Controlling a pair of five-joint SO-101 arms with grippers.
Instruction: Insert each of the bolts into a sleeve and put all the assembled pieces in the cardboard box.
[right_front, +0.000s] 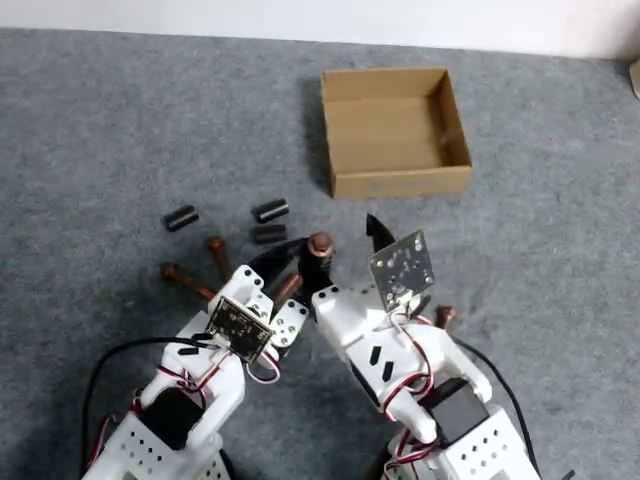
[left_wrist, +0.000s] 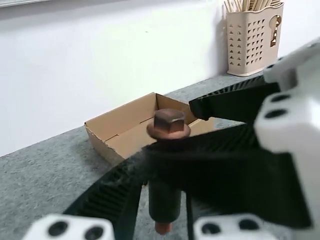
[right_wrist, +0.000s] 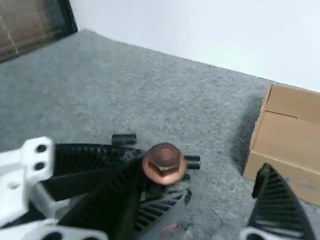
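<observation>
1. The left jaws are pinched on a black sleeve (left_wrist: 164, 200). A copper-coloured bolt (left_wrist: 169, 124) stands upright through the sleeve, hex head on top and tip showing below it. The piece is held above the grey tabletop (right_front: 100, 130).
2. The right jaws stand spread and grip nothing. One black tip points toward the cardboard box (right_front: 395, 182). In the right wrist view the bolt head sits off to one side of that tip, clear of it.
3. The cardboard box sits open-topped beyond both arms, apart from the held piece.
4. Loose sleeves (right_front: 271, 210) lie on the tabletop on the left arm's side, to the left of the held piece and the box's near corner. One of them lies farther out to the left.
5. Loose bolts (right_front: 218, 255) lie just beside the left arm. A single bolt (right_front: 445, 317) rests against the outer side of the right arm.
</observation>
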